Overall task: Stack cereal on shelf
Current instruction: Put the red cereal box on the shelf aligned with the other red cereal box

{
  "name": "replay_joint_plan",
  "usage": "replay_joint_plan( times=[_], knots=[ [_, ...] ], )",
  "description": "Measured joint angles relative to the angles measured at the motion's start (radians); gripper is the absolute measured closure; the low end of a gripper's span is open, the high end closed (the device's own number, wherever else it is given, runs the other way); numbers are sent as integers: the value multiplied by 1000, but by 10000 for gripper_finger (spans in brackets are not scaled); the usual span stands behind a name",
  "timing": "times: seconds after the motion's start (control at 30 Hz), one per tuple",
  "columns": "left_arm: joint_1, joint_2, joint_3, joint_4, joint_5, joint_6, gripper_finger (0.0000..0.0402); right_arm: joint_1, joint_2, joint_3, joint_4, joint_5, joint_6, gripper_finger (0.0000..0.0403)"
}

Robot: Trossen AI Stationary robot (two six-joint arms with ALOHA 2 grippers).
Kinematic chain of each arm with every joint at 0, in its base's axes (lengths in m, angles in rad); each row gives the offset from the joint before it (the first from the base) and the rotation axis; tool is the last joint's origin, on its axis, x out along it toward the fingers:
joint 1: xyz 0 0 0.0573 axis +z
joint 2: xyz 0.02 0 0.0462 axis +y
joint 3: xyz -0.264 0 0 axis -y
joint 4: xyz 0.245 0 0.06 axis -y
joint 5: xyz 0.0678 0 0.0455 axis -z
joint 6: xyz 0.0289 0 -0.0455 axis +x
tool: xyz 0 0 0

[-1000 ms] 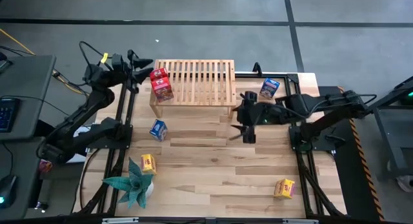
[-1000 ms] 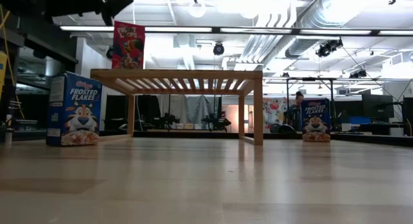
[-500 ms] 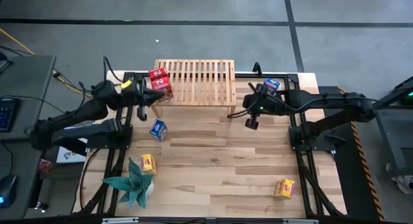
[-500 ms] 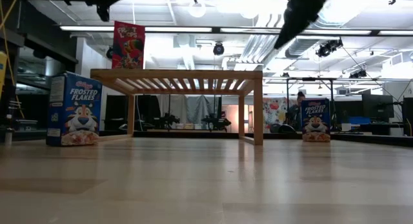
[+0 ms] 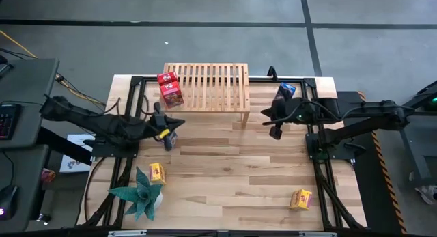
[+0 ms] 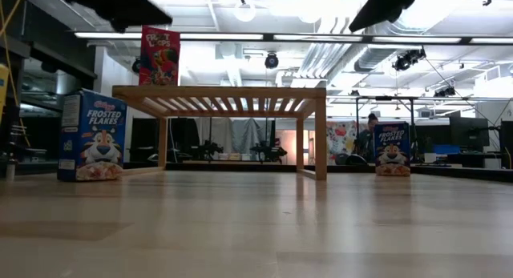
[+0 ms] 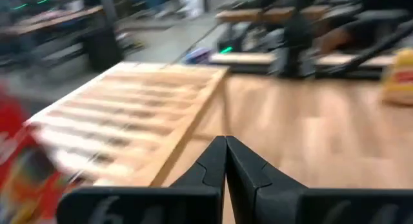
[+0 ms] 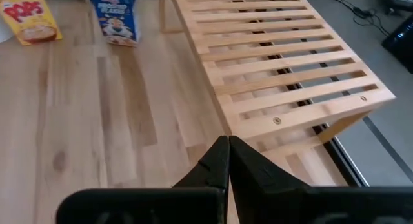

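Shelf (image 5: 206, 87) sits at the back of the plank desk (image 5: 225, 169), light slatted wood on short legs. Two red boxes (image 5: 169, 88) one behind the other on its left end (printed cardboard).

Left end effector (image 5: 166, 125): fingers pressed together, empty, just in front of the shelf's left leg, with a blue box (image 5: 168, 136) right beside it.

Right end effector (image 5: 274, 118): fingers pressed together, empty, just off the shelf's right end. Second blue box (image 5: 285, 92) near it, toward the desk's back right.

Yellow boxes: one (image 5: 157, 173) by the teal spiky plant (image 5: 139, 193), front left; one (image 5: 300, 199) front right, well apart from both arms.
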Motion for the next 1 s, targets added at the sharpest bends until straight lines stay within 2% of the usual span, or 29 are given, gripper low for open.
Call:
replay_joint_plan(
  times=[0.13,0.3,0.53,1.0],
  knots=[
    [-23,-6,0,-52,-83,-82,401,23,0,0,-2,0,-2,402],
    [-47,-20,0,-176,-283,-191,401,35,0,0,-10,0,-11,402],
    [-38,-20,0,-261,-397,-274,401,35,0,0,-18,0,-24,402],
    [89,-19,0,-274,-392,-254,401,35,1,0,-18,0,-23,403]
  ],
)
